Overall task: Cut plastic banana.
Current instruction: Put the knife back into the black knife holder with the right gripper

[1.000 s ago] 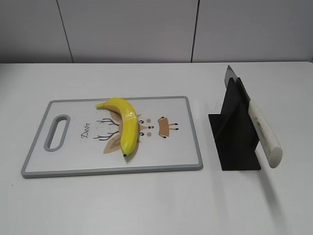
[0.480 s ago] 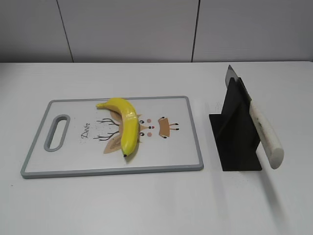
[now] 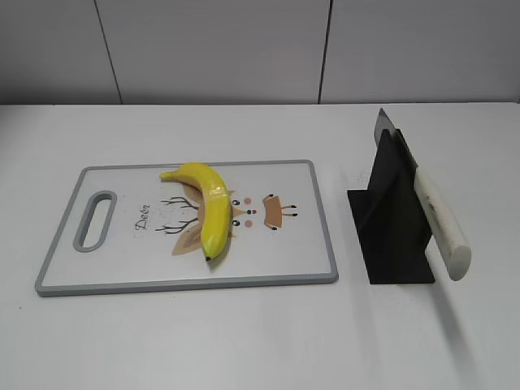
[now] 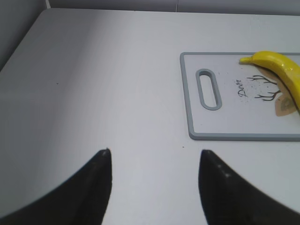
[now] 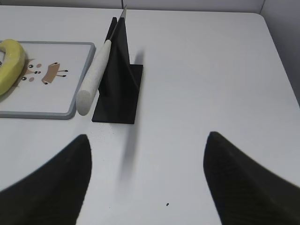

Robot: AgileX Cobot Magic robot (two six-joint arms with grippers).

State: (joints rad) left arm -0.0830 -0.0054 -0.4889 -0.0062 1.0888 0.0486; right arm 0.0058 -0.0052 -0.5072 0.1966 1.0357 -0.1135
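Observation:
The glossy yellow plastic banana (image 3: pixel 208 206) lies on a white cutting board with a grey rim (image 3: pixel 188 282); it also shows in the left wrist view (image 4: pixel 281 70) and the right wrist view (image 5: pixel 10 63). A knife with a white handle (image 3: pixel 440 221) rests in a black stand (image 3: pixel 392 213) right of the board; the knife handle also shows in the right wrist view (image 5: pixel 93 84). My left gripper (image 4: pixel 154 154) is open and empty over bare table left of the board. My right gripper (image 5: pixel 147 140) is open and empty, in front of the stand. Neither gripper shows in the exterior view.
The white table (image 3: pixel 260 341) carries the board and stand. A grey panelled wall (image 3: pixel 244 49) runs along the back edge. The board has a handle slot (image 3: pixel 95 219) at its left end.

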